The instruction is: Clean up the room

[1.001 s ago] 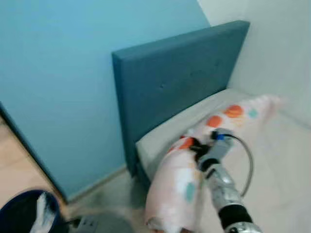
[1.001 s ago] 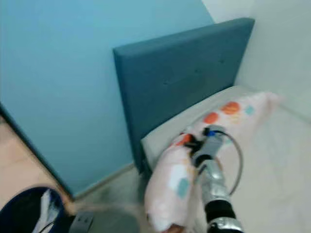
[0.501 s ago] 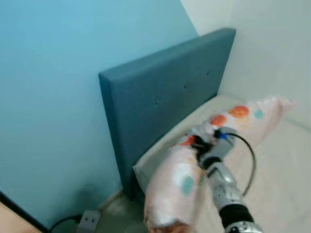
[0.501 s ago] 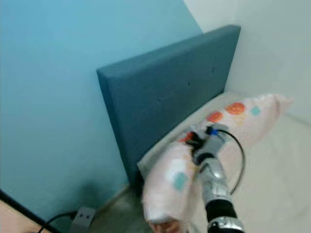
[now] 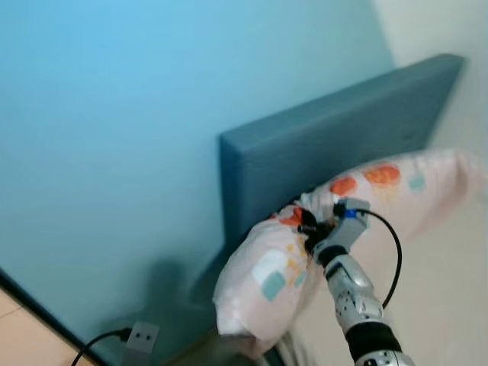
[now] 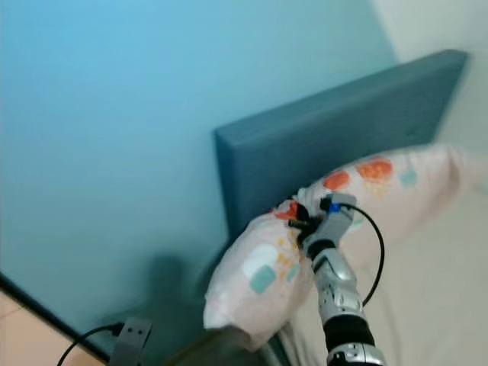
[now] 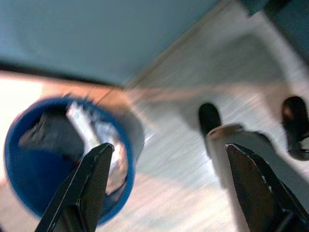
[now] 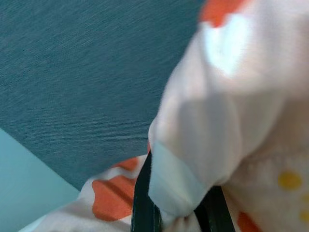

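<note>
While I am carrying the patterned pillow [image 5: 335, 229] across the centre and right of the frame, my right gripper [image 5: 309, 229] is pinching a fold of its cover near the middle, fingers clamped tight on the fabric, so both ends are sagging. I am judging that a level, slow swing is keeping the fold from slipping out. The teal headboard [image 5: 335, 160] is standing just behind the pillow, its top edge close, so I am favouring the pale mattress [image 5: 450, 305] at lower right, where open room lies. My left gripper [image 7: 166, 188] is hanging spread apart over a blue bin [image 7: 29, 145] on the floor.
</note>
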You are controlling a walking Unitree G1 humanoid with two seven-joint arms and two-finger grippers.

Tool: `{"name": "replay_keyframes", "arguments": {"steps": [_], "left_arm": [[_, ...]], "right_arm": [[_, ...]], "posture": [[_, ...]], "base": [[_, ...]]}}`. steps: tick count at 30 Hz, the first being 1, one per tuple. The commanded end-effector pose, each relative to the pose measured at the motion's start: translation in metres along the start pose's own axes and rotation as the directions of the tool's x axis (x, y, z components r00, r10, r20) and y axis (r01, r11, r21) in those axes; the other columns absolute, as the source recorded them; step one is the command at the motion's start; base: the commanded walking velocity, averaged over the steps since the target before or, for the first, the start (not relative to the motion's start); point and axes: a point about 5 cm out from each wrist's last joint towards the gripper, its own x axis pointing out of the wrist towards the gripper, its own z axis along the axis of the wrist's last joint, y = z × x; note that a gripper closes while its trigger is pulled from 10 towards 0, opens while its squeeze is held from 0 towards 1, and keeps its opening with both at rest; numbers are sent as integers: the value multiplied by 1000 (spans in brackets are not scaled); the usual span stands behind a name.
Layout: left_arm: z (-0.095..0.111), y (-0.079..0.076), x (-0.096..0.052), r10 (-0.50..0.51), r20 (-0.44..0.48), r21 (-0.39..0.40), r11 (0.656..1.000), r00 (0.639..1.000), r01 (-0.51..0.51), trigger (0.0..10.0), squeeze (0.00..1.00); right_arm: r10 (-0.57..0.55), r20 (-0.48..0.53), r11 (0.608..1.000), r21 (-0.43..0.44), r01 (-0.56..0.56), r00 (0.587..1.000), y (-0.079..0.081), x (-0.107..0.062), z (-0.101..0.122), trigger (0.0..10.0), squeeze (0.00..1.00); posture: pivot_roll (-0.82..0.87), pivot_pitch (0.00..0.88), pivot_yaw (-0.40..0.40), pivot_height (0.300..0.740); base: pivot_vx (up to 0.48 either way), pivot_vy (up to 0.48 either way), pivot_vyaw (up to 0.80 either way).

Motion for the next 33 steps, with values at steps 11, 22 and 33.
{"name": "replay_keyframes", "arguments": {"steps": [11,22,33], "left_arm": [[-9,0,-1,0,-29,19,1000,1000,1,10000,0],[-17,0,-3,25,-41,13,1000,999,-24,10000,0],[-34,1,-7,8,-75,25,1000,997,-7,10000,0]], "right_arm": [[-83,134,997,5,83,988,-22,3,30,10000,0],[-51,72,998,33,49,996,-22,31,49,10000,0],[1,63,1000,-4,-1,998,-9,45,63,10000,0]], "posture": [[-131,44,19,740],[-93,79,-2,740],[-78,130,-13,740]], "base": [[0,-395,0],[0,-29,0],[0,-44,0]]}}
